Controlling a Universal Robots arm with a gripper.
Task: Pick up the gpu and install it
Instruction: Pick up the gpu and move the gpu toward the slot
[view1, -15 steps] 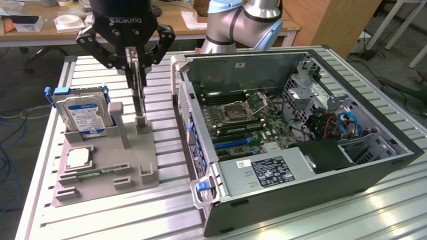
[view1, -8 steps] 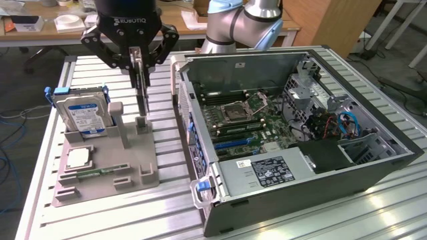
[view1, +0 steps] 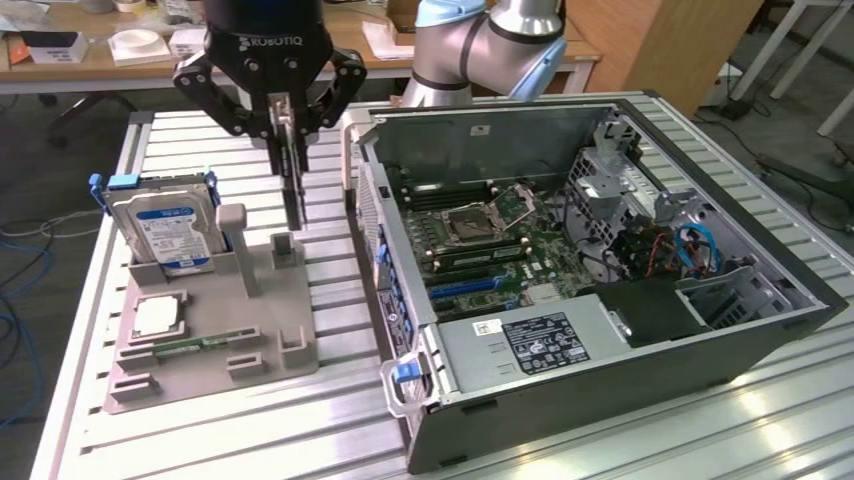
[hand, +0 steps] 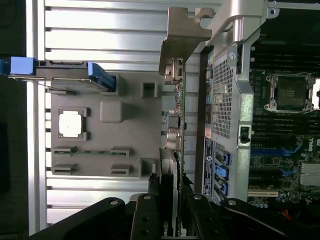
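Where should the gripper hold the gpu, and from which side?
By the board's upper edge, from above, with a finger on each flat face, as the gripper grips the gpu now. The card is thin and hangs upright, so its lower edge and metal bracket are free.

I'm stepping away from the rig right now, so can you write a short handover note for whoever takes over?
Gripper: shut on the gpu, which hangs on edge.
Position: the gpu is above the grey parts tray, between the upright hard drive and the open computer case.
Done: the gpu is picked up and appears clear of the tray.
Left: the gpu is not yet inside the case or seated on the motherboard.
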